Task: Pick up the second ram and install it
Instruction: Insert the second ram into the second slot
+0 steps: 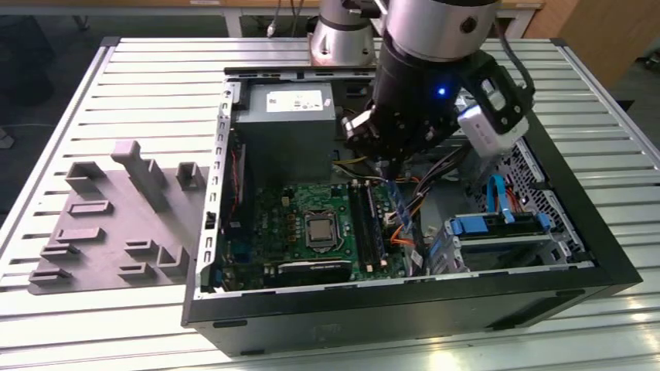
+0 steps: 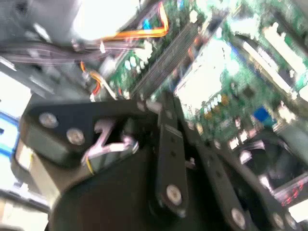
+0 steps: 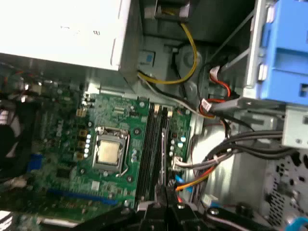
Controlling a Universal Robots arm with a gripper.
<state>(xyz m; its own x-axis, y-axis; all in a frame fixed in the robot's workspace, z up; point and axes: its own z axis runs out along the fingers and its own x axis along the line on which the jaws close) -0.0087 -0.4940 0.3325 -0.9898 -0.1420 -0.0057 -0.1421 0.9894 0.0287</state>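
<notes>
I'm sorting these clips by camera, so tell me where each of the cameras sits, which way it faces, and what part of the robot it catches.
Exterior view: off the arm, above the computer case, looking down into it; arm and gripper show, at the second ram.
First wrist view: on the wrist, facing the motherboard and black slots; gripper tip shows.
Second wrist view: on the wrist, looking past the gripper's linkage at the motherboard.
Shared: all see the motherboard.
</notes>
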